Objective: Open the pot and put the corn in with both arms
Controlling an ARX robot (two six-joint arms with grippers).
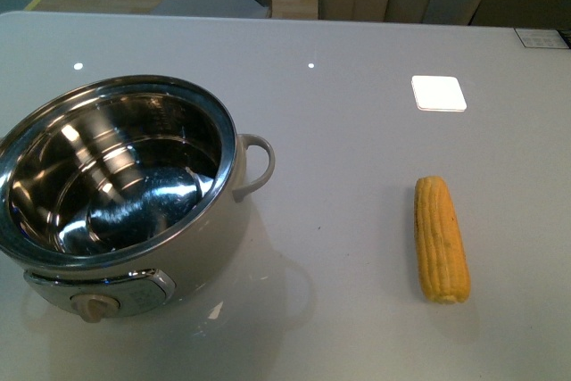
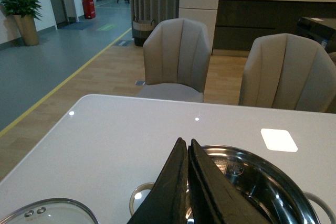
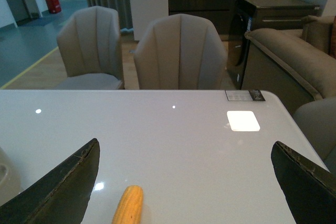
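Lying between right fingers (image 3: 63, 187): nothing

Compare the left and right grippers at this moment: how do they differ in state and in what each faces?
The left gripper is shut, fingers pressed together; the right gripper is spread wide open. The left gripper faces the lidless pot; the right gripper faces the corn lying on the table. Both hold nothing.
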